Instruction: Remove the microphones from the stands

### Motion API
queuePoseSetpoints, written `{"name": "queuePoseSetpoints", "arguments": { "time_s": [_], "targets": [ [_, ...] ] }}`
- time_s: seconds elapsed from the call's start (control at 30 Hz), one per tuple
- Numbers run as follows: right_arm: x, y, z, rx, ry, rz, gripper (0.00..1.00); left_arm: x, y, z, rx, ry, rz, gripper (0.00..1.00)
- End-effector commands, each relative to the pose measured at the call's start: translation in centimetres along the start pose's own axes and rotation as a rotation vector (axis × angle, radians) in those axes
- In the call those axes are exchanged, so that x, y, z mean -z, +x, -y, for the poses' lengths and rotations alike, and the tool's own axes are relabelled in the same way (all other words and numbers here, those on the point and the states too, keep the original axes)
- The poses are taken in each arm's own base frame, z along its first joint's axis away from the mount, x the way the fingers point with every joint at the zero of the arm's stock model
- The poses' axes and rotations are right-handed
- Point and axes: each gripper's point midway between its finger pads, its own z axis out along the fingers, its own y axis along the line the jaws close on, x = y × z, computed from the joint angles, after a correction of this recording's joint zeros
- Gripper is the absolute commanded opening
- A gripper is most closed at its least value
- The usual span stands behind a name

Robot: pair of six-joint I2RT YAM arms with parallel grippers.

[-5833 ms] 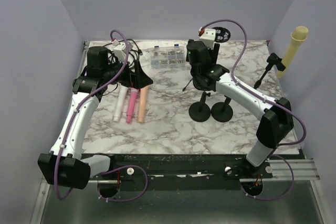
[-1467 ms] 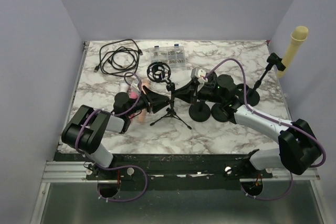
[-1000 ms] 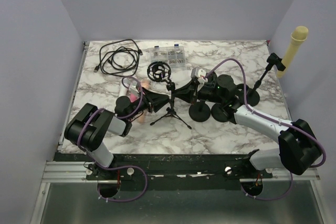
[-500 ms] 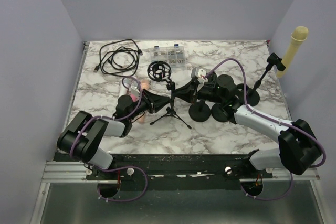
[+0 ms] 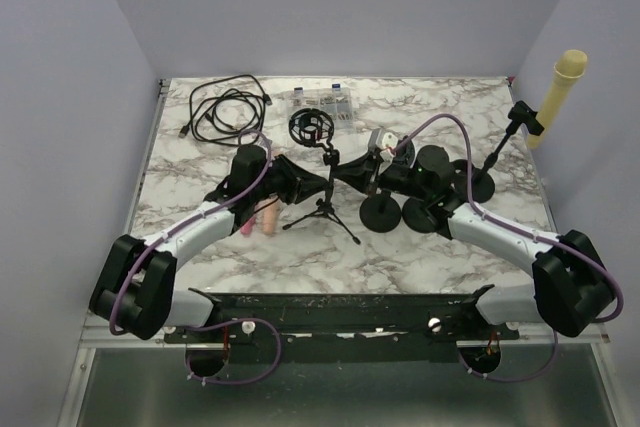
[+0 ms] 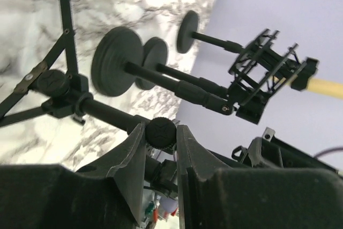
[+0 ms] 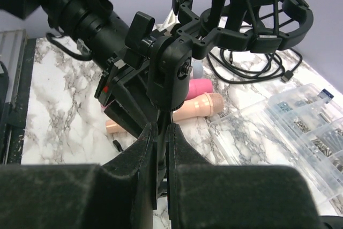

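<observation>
Right gripper point(image 7: 161, 132) sits bottom centre, fingers point(image 7: 134, 159) pinched nearly together on the thin stem of the mic stand point(image 7: 170, 73), just under its swivel joint w/ a side clamp lever point(image 7: 140, 25). Above that, the black shock mount point(image 7: 244, 9) cage leans off to the right. Left arm point(image 7: 80, 4) crowds in from top left, its black front end tight against the stem; exact contact hard to make out. Behind, on the marble desk point(image 7: 64, 116): pink mic point(image 7: 202, 86) & peach mic point(image 7: 188, 106) lying side by side, black cable point(image 7: 244, 73), clear parts box point(image 7: 300, 127) w/ small hardware.
</observation>
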Motion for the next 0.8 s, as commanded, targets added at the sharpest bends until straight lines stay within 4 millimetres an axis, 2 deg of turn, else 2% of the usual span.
{"name": "queuePoseSetpoints", "arguments": {
  "time_s": [0.0,0.17,0.4,0.57,0.6,0.67,0.77],
  "targets": [
    [0.4,1.3,-1.2,0.021,-0.013,-0.019,0.01,2.5,0.2,-3.4,0.058,-0.332,0.041,0.00],
    [0.3,0.5,-2.1,0.043,-0.039,0.001,0.01,2.5,1.1,-4.8,0.122,-0.501,-0.007,0.00],
    [-0.5,0.5,-3.9,0.073,-0.084,-0.014,0.01,1.7,1.7,-6.4,0.169,-0.640,-0.022,0.00],
    [-0.3,-0.3,-3.4,0.058,-0.032,0.007,0.01,1.0,1.8,-5.6,0.156,-0.666,-0.019,0.00],
    [-0.3,-0.5,-3.1,0.048,-0.014,0.004,0.03,0.9,1.9,-5.4,0.156,-0.656,-0.018,0.00],
    [-0.2,-1.0,-2.8,0.026,0.013,0.013,0.17,0.6,1.8,-5.1,0.150,-0.629,-0.018,0.00],
    [0.2,-2.1,-2.6,-0.003,0.048,0.043,0.32,0.1,2.1,-5.7,0.145,-0.588,-0.033,0.02]
  ]
}}
